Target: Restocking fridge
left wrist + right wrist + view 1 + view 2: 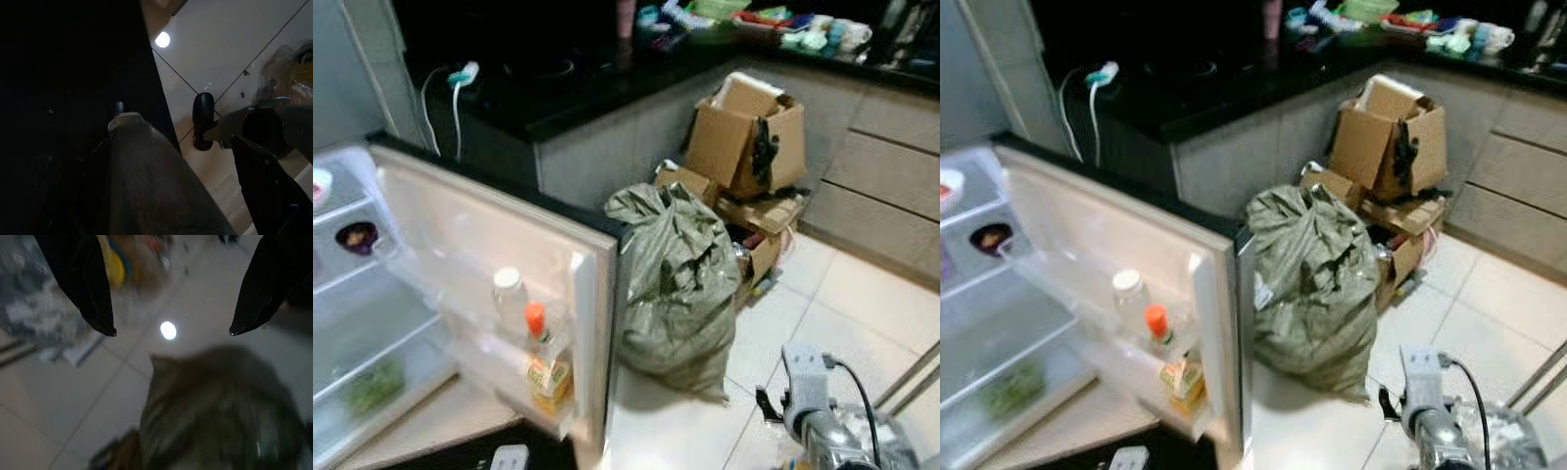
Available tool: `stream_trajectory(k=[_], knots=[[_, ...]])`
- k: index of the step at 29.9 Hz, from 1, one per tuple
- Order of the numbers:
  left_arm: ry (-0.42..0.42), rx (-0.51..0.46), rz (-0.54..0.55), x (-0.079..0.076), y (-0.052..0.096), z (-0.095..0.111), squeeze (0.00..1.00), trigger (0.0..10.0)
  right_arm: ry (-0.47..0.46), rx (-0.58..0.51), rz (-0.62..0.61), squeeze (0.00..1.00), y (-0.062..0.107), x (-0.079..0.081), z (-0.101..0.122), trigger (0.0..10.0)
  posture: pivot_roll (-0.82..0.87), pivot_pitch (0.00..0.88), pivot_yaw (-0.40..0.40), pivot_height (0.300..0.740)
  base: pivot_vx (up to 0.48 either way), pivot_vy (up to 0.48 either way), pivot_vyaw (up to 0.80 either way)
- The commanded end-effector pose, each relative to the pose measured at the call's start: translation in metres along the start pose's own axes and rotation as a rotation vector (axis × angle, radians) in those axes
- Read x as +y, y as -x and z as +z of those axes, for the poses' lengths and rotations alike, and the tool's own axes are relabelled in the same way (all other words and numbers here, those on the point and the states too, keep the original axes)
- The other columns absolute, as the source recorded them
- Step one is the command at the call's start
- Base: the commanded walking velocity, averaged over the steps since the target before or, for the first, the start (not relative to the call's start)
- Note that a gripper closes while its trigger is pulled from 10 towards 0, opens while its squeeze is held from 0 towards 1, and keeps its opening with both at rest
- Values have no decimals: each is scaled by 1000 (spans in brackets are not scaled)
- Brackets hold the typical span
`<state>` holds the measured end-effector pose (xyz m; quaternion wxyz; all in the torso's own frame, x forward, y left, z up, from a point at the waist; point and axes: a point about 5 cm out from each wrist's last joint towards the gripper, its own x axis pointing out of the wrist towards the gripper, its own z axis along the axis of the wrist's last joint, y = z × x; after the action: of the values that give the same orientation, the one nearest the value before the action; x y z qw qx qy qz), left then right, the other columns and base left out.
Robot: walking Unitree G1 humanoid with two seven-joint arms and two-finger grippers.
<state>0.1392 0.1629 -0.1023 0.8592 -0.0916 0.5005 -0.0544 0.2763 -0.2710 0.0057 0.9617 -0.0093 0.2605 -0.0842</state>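
The fridge stands open at the left, its door (460, 225) swung toward me. The door shelf holds a white-capped bottle (509, 292), an orange-capped bottle (536, 325) and a yellow carton (551, 382). Inside, a dark bowl (357, 237) sits on a shelf and greens (374, 387) lie in the lower drawer. My right arm (808, 401) hangs low at the bottom right, over the tiled floor. In the right wrist view my right gripper (172, 333) is open, with nothing between its fingers and a blurred grey-green shape below. The left wrist view is dark, with one black finger (266, 186) against the floor.
A stuffed grey-green sack (675, 284) stands on the floor right beside the door's edge. Behind it are stacked cardboard boxes (744, 137) against the cabinets. A black counter (558, 98) runs along the back. A crinkled plastic bag (1503, 431) lies by my right arm.
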Motion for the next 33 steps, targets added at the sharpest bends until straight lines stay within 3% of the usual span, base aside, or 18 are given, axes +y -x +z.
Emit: stream_trajectory(k=[1,3,10,21,33], knots=[[4,29,12,3,2,-9,0,10000,-37,-38,18,0,-1,1,7,10000,-74,0,-21,740,0,0,0],[-2,30,9,2,2,-9,0,10000,-112,-107,77,0,-5,7,25,10000,-74,0,-21,740,0,0,0],[5,24,3,0,1,-7,0,10000,-122,-224,274,0,-9,31,51,10000,-76,0,-26,740,0,0,0],[-4,23,5,0,1,-6,0,10000,-117,-273,266,0,-11,31,69,10000,-75,0,-24,740,0,0,682],[-15,26,1,-1,1,-7,0,10000,-117,-275,273,0,-11,32,70,10000,-74,0,-24,740,0,0,749]])
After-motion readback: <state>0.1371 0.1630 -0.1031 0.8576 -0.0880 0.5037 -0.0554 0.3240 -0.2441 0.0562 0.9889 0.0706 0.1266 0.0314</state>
